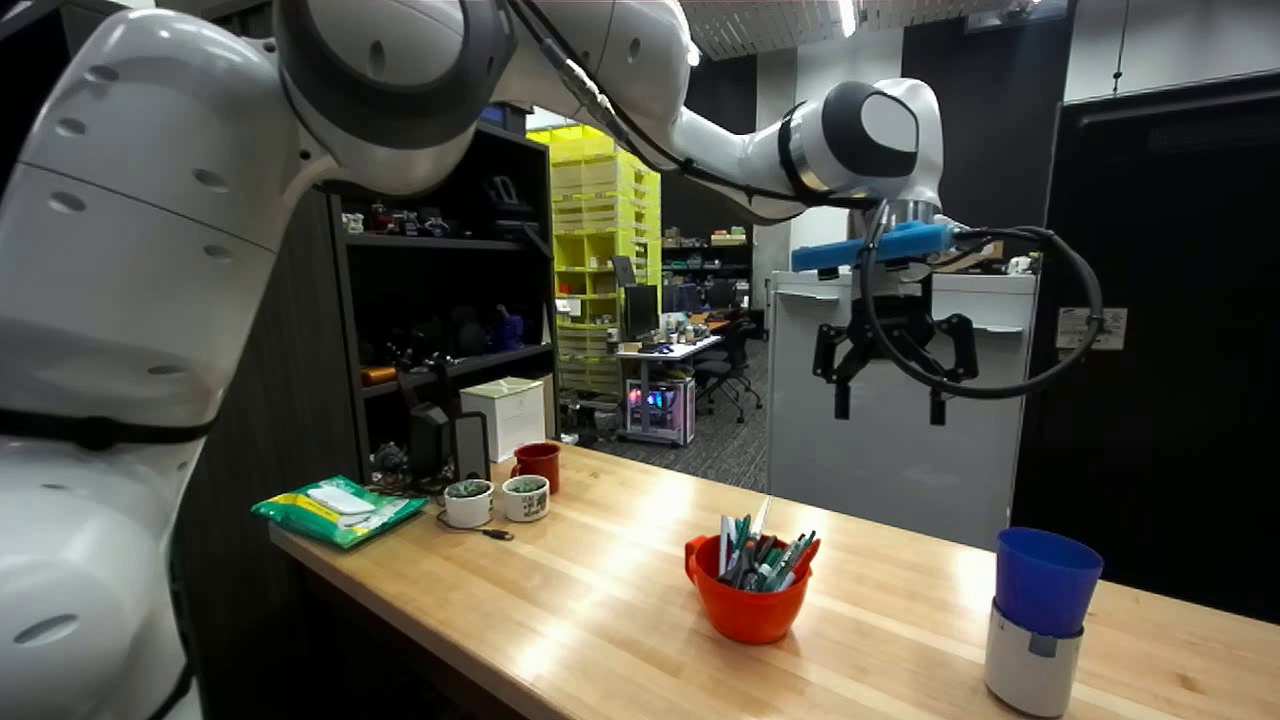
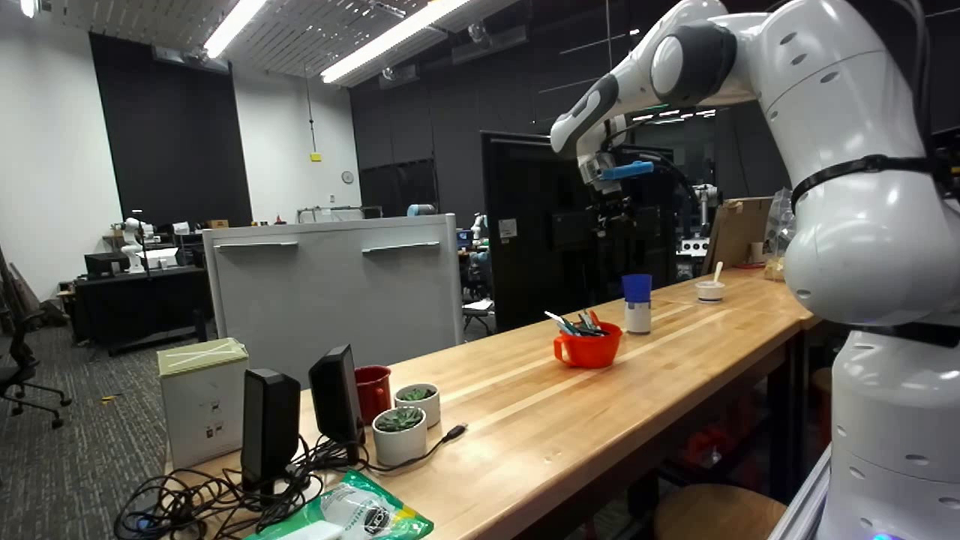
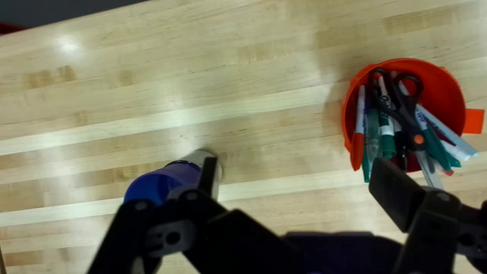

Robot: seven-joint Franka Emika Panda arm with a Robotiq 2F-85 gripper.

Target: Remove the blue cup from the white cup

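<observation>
The blue cup (image 1: 1047,582) sits upright in the mouth of the white cup (image 1: 1032,668), with its upper part sticking out. The stack stands on the wooden table, and an exterior view shows the blue cup (image 2: 637,287) above the white cup (image 2: 637,319) too. My gripper (image 1: 890,405) is open and empty, pointing down, high above the table. In the wrist view the gripper (image 3: 295,171) has its fingers wide apart. The blue cup (image 3: 161,184) and white cup (image 3: 198,156) lie at the left finger there, partly hidden behind it.
A red bowl of pens and scissors (image 1: 750,612) stands near the stack. White potted mugs (image 1: 468,506), a red mug (image 1: 540,466), a green packet (image 1: 345,512) and black speakers (image 2: 271,424) are at the far end. A small white bowl with a spoon (image 2: 709,292) stands beyond the stack.
</observation>
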